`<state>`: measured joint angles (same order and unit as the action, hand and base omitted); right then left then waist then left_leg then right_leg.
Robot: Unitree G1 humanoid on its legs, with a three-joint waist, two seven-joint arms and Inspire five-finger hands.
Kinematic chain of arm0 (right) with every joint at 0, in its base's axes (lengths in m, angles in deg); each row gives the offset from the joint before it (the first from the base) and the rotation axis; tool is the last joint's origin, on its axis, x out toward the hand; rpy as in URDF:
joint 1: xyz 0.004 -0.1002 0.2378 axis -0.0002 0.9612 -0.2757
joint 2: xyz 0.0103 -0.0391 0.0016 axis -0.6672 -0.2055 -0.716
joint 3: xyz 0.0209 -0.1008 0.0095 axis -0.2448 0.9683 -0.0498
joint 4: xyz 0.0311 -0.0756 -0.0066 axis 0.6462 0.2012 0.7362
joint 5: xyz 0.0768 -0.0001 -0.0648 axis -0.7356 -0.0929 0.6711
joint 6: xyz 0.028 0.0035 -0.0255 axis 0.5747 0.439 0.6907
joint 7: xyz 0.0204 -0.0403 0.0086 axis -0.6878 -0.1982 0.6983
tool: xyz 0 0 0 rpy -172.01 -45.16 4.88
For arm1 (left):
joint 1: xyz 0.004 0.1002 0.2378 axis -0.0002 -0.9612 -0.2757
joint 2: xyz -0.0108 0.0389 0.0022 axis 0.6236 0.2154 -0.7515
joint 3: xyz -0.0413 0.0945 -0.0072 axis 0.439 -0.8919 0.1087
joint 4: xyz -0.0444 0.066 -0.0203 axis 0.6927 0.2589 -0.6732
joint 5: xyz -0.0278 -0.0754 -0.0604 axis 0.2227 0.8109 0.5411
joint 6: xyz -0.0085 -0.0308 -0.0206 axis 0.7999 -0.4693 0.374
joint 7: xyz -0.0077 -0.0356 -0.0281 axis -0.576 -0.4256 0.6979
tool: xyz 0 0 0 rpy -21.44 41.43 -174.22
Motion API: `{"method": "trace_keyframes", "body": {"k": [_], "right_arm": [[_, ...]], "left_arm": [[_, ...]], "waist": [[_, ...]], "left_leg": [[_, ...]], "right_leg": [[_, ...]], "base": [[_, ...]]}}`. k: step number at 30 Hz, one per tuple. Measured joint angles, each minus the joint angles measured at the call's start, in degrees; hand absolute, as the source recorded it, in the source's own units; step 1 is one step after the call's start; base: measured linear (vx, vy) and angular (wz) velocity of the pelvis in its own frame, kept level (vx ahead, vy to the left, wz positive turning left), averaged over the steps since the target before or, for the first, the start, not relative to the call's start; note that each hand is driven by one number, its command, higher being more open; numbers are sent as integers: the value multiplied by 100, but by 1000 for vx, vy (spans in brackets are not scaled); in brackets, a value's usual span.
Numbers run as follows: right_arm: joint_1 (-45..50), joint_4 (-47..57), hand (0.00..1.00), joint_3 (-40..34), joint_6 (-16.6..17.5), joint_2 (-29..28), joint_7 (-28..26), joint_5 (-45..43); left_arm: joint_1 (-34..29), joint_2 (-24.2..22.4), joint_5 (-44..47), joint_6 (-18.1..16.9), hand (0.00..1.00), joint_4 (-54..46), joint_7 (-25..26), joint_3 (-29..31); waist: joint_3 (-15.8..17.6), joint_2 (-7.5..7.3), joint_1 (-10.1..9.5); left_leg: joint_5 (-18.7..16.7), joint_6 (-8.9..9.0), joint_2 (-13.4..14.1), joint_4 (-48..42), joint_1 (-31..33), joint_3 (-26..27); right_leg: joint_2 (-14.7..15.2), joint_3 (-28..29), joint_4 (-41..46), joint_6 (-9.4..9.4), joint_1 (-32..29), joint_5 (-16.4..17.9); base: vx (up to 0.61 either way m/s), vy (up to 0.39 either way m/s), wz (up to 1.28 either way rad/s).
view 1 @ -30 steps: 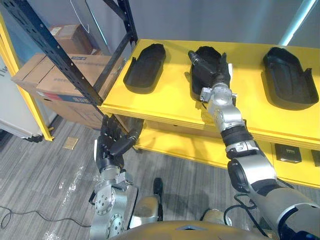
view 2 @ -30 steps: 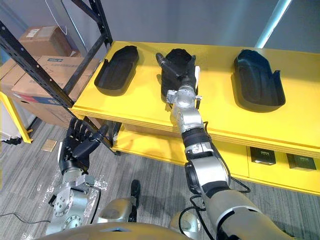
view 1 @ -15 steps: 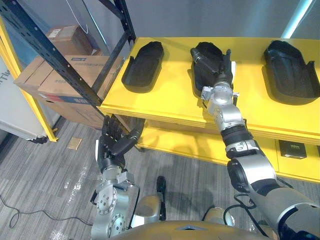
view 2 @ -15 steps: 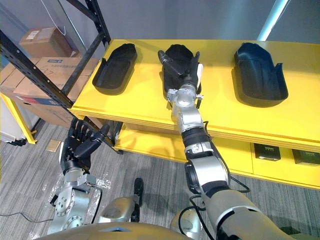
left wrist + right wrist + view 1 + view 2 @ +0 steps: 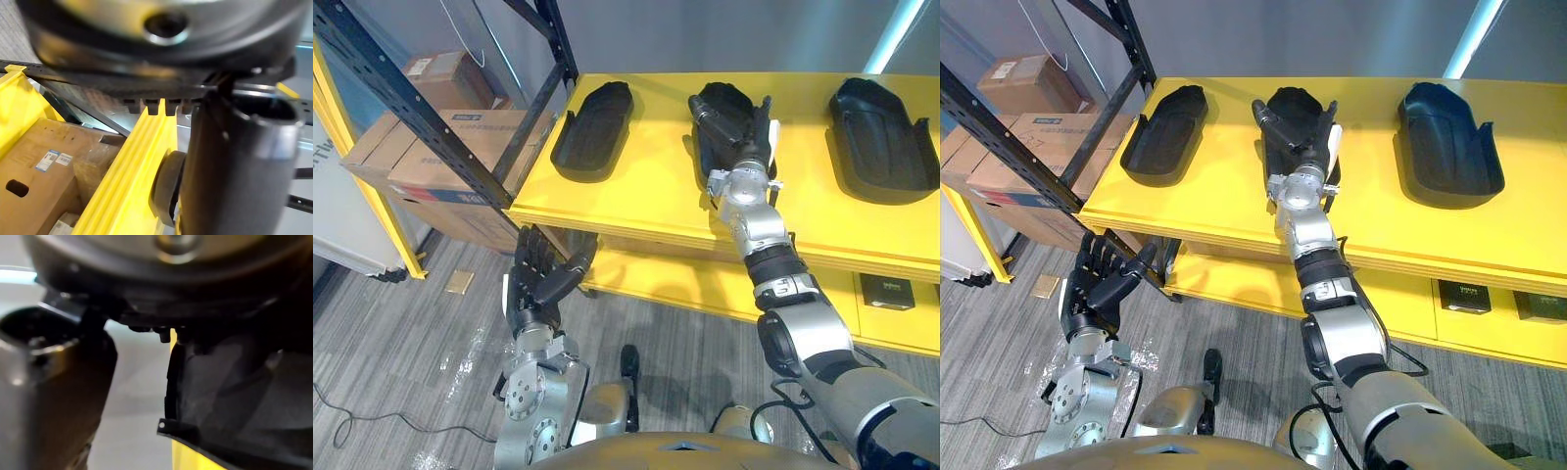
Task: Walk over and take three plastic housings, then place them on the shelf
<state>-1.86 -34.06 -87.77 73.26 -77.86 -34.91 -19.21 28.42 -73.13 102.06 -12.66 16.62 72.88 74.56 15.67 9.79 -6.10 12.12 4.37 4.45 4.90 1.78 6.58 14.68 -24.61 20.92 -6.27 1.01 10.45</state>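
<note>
On the yellow shelf [image 5: 646, 186] at 12 o'clock, the right robot hand [image 5: 744, 147] rests straight-fingered on the middle plastic housing [image 5: 724, 98], seemingly placing it; next comes lifting clear without nudging it.

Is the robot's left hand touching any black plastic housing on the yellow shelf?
No, the left hand is open below the yellow shelf, apart from every black plastic housing.

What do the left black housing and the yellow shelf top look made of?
Left housing: probably moulded plastic, matte black, thin raised walls with soft highlights. Shelf top: smooth yellow painted or laminated board; its front edge shows a tan band, perhaps wood.
</note>
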Motion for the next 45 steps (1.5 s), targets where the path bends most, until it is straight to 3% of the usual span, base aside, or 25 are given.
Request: {"method": "trace_keyframes", "body": {"k": [6, 11, 14, 18, 22, 25, 28, 31, 34, 40, 45], "right_arm": [[-26, 0, 100, -28, -13, 1, 273, 4], [-34, -1, 100, -162, 78, 12, 144, 7], [-22, -16, 100, -173, 327, 13, -383, -28], [103, 384, 100, 536, 787, 8, -1248, -120], [706, 2156, 100, 1290, 1157, -115, -2059, -694], [867, 2877, 100, 1460, 1165, -263, -2405, -928], [1141, 3853, 100, 1521, 1149, -278, -2627, -1209], [1882, 5219, 100, 1422, 1104, -267, -2614, -1254], [2787, 5809, 100, 933, 1043, -229, -2609, -1254], [4963, 5829, 100, 209, 848, -186, -2587, -1122], [5486, 5825, 100, 209, 844, -147, -2711, -1122]], "left_arm": [[-1, 2, 25, 0, 100, 0, 61, -79], [0, 5, 195, 0, 100, 2, 59, -90], [0, 5, 204, 0, 100, 2, 46, -90], [18, 7, 204, -15, 100, 133, -115, -90], [38, 6, 202, -23, 100, 262, -388, -76], [48, 12, 197, -24, 100, 262, -524, -68], [43, 18, 191, -24, 100, 257, -633, -48], [41, 120, 189, -23, 100, 241, -651, 108], [50, 221, 184, -15, 100, 151, -662, 143], [-107, 196, 173, 24, 100, -85, -566, 297], [-209, 194, 173, 16, 100, -331, -524, 367]], "waist": [[3, 53, 3], [2, 55, 11], [3, 59, 16], [2, 63, 32], [-6, 44, 24], [-7, 24, 32], [-48, -86, 28], [-230, -417, 100], [-339, -620, 274], [-361, -625, 500], [-381, -615, 578]], "left_leg": [[2, -2, 2, -1, -13, 17], [1, -2, 1, 0, -12, 15], [0, -1, 2, 0, -11, 19], [0, -1, 17, -2, -12, 82], [19, -25, 33, -3, -35, 98], [14, -19, 46, -2, -56, 111], [-96, 62, 73, 9, -164, 206], [-220, 17, 135, 20, -242, 456], [-265, -27, 119, 20, -295, 621], [-303, -37, 137, 22, -330, 802], [-308, -28, 224, 22, -325, 928]], "right_leg": [[-2, 51, 1, -5, -5, -4], [-1, 55, 0, -6, -11, -5], [-2, 54, -4, -6, -19, -5], [-16, 87, -12, -5, -47, -7], [-58, 111, -122, -21, 30, -24], [-92, 102, -247, -34, 107, -81], [-173, 132, -565, -60, 306, -240], [-302, 313, -1028, -86, 435, -464], [-328, 432, -1304, -124, 519, -650], [-429, 589, -1692, -111, 602, -883], [-506, 683, -1838, -85, 587, -984]], "base": [[0, 0, 0], [0, 0, 0], [0, 0, -2], [2, -1, -5], [54, -24, 1], [27, -11, -1], [15, 6, -14], [32, 17, -36], [28, 26, -26], [-2, 23, -17], [9, -2, -14]]}}
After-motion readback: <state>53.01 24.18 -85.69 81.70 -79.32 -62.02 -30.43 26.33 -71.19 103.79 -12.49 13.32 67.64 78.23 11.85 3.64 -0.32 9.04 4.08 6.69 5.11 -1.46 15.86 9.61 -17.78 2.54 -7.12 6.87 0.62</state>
